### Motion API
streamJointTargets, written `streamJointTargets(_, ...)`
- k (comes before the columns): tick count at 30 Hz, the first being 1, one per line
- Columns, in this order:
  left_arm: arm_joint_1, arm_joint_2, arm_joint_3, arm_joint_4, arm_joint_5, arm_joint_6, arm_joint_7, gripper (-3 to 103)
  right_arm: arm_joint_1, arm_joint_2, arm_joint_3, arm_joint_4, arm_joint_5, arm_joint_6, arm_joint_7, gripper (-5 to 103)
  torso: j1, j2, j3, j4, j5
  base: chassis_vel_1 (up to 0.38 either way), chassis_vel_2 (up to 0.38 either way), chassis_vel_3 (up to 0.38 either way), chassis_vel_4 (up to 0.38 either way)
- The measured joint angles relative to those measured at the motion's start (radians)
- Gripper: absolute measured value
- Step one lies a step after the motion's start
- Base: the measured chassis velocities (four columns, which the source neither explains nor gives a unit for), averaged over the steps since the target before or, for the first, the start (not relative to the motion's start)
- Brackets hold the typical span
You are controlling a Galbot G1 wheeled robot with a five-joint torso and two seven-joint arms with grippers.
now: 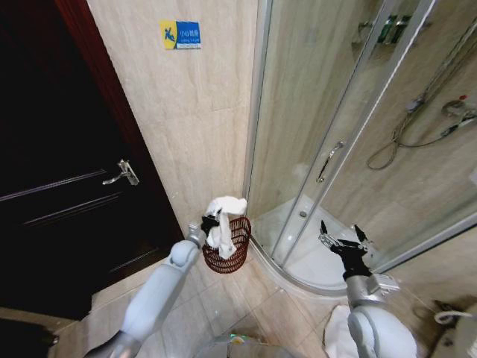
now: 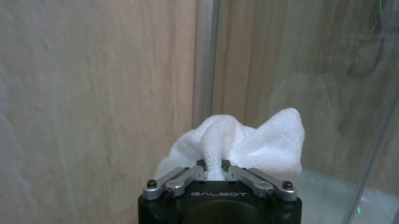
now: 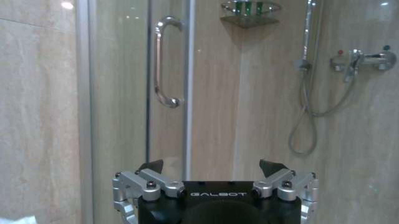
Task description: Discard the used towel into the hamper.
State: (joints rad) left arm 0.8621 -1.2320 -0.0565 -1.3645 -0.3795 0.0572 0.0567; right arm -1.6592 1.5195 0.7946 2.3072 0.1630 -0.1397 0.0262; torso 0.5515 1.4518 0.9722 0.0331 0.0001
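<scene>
While the left gripper [image 1: 214, 221] pinches the towel [image 1: 223, 224] — hanging lengthwise down — over the hamper [image 1: 229, 250], right gripper [image 1: 343, 237] fingers spread wide.

Both arms are clad in smooth pale grey shells, rounded at the joints. The left pincer [image 2: 213, 169] is built on a black block lettered GALBOT in grey, with silver metal links fixed by dark screws. The right pincer [image 3: 212, 167] is made alike: black body, the same lettering, silver screwed brackets, and black pointed fingertips [image 3: 151, 165].
</scene>
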Motion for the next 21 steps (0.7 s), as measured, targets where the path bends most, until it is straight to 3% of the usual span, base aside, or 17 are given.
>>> streamJointTargets(5,-0.062,-0.014,0.047,0.089,0.003,-0.005,0.002,4,-0.009,0.012,0.017,-0.003,0.002,0.012,-0.004,100,0.000,0.000,0.000,0.0000,0.0000,0.000,0.000,0.000,0.000)
streamJointTargets(13,-0.211,-0.080,0.076,0.360,0.097,-0.106,0.002,4,-0.014,0.021,0.044,0.003,0.012,0.018,-0.008,100,0.000,0.000,0.000,0.0000,0.0000,0.000,0.000,0.000,0.000)
streamJointTargets(21,-0.276,-0.129,0.078,0.498,0.138,-0.146,0.024,4,-0.009,0.015,0.048,0.004,0.014,0.018,-0.008,100,0.000,0.000,0.000,0.0001,0.0001,0.000,0.000,0.000,0.000)
